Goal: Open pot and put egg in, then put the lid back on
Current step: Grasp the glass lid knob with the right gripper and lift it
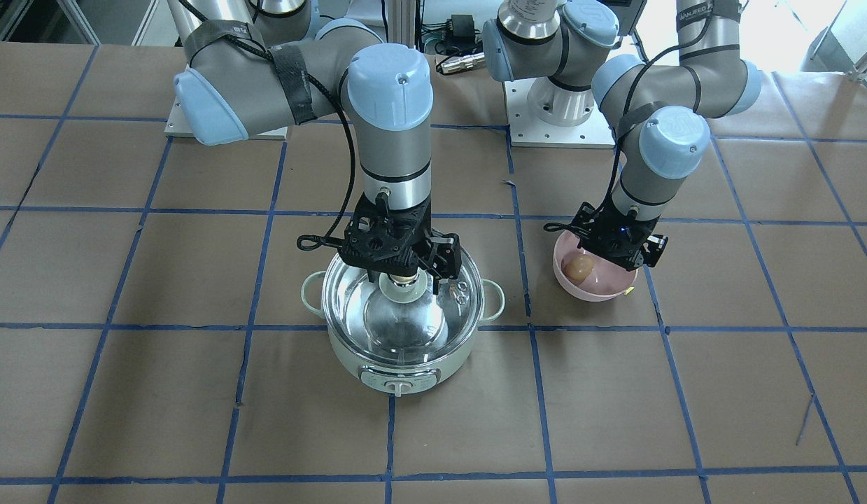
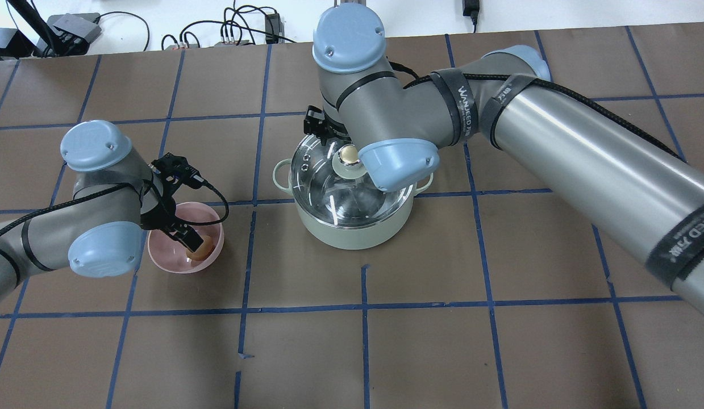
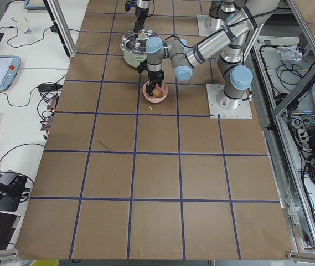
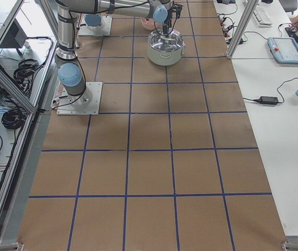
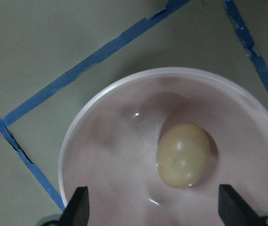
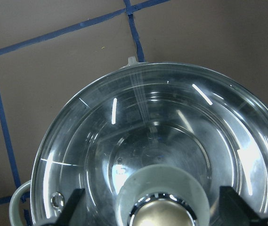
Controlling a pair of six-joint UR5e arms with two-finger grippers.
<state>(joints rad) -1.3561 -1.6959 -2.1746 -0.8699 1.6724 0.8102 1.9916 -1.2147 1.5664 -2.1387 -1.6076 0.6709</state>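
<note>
The mint-green pot stands mid-table with the clear glass lid resting on it. My right gripper hangs just over the lid's beige knob. In the right wrist view its fingers stand wide on either side of the knob without touching it. The tan egg lies in a pink bowl. My left gripper is open low over the bowl, fingertips on either side of the egg, which it does not hold.
The pink bowl sits to the pot's side, about one floor tile apart. The brown table surface with blue tape grid stretches around them. Both arm bases stand at the robot's edge.
</note>
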